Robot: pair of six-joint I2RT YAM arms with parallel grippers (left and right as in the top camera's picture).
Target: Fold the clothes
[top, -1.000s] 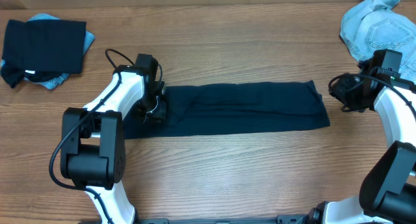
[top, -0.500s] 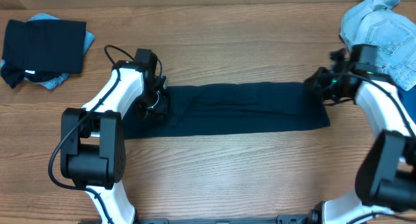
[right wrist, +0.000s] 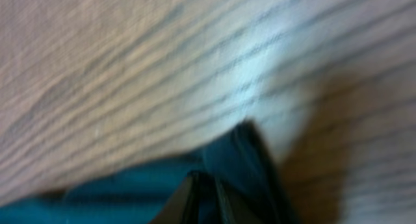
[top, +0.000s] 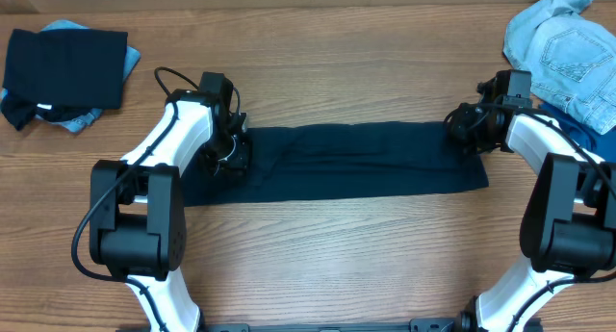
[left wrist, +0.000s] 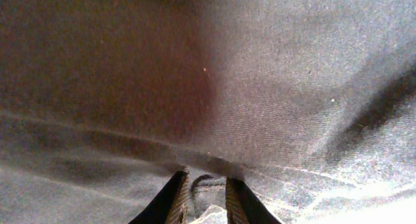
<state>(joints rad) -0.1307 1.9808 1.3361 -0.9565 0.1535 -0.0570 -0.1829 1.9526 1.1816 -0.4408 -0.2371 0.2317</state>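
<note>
The dark navy shirt [top: 356, 159] lies folded into a long flat strip across the middle of the table. My left gripper [top: 229, 159] is down on its left end; in the left wrist view its fingers [left wrist: 205, 197] pinch a ridge of the navy cloth [left wrist: 260, 87]. My right gripper [top: 464, 130] is at the strip's far right corner; in the blurred right wrist view its fingers [right wrist: 207, 199] are close together on the cloth's corner [right wrist: 242, 152].
A folded black garment [top: 65, 67] on a mid-blue piece [top: 79, 120] lies at the far left. A pale denim pile [top: 558, 43] sits at the far right corner, beside the right arm.
My right arm swung left from beside the denim pile to the shirt's far right corner and came down on it. The left gripper stayed on the left end.
</note>
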